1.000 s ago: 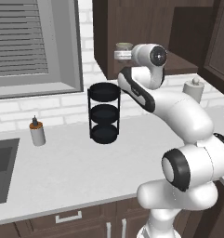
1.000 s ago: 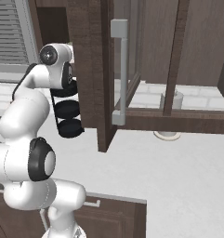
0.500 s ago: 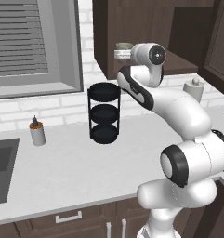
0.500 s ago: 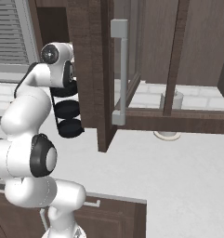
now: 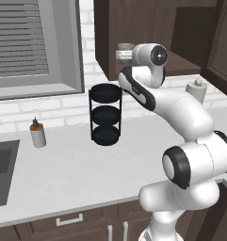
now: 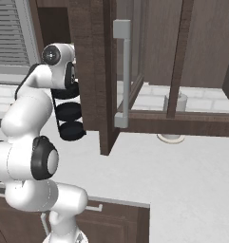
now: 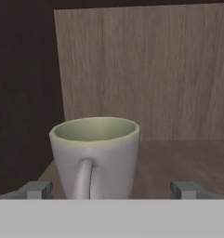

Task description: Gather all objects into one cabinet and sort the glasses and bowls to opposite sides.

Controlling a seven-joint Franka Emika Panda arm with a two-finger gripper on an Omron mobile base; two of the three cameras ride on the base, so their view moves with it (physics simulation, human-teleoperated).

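The grey-beige mug (image 7: 95, 155) stands upright on the cabinet shelf (image 7: 178, 158), handle facing the gripper (image 7: 111, 189), whose fingers (image 7: 35, 189) spread wide apart, not yet closed on it.

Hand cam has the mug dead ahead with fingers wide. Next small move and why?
Probably ease the gripper forward, then close. The mug stands upright on the cabinet floor, handle facing the camera, and lies between the two open fingertips but nearer the left one, so a slight shift left first may centre it.
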